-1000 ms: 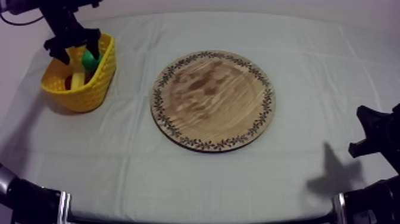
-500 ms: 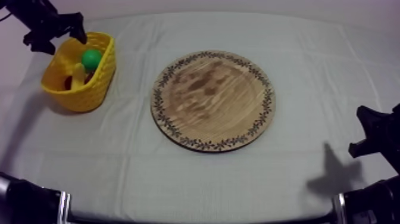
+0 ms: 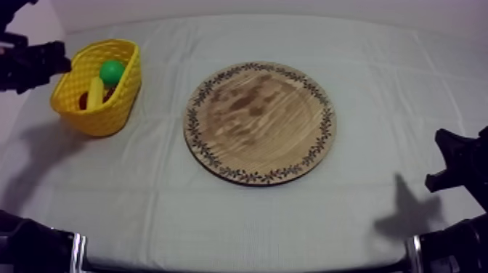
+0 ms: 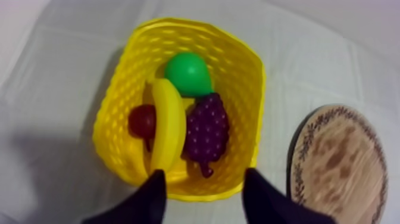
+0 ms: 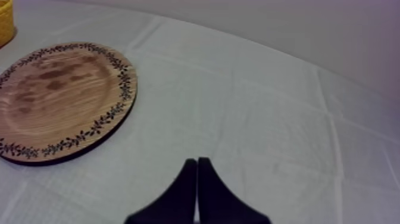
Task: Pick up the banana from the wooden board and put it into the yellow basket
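The banana (image 4: 166, 128) is found inside the yellow basket (image 4: 119, 107), laid roughly near to far. It is wedged between the small red fruit (image 4: 143, 121) on its left and the bunch of grapes (image 4: 207, 128) on its right, with the green pear (image 4: 187, 72) at its far end. The basket is set at the far left of the table. The wooden board (image 3: 260, 122) is set at the centre, well apart, with nothing on it. The left gripper (image 4: 205, 176) is held above the basket by its rim, fingers spread with nothing between them. In the top view it is placed just left of the basket, probably clear of the rim, though the dark shape is hard to read there. The right gripper (image 5: 196, 164) is parked at the right side of the table, fingers pressed together on nothing. The placing is judged done. The banana is judged to be a light, stiff plastic toy, smooth and a bit slippery, not fragile. If a regrasp were needed, it would best be taken across the thick middle, not at the tapered tips.
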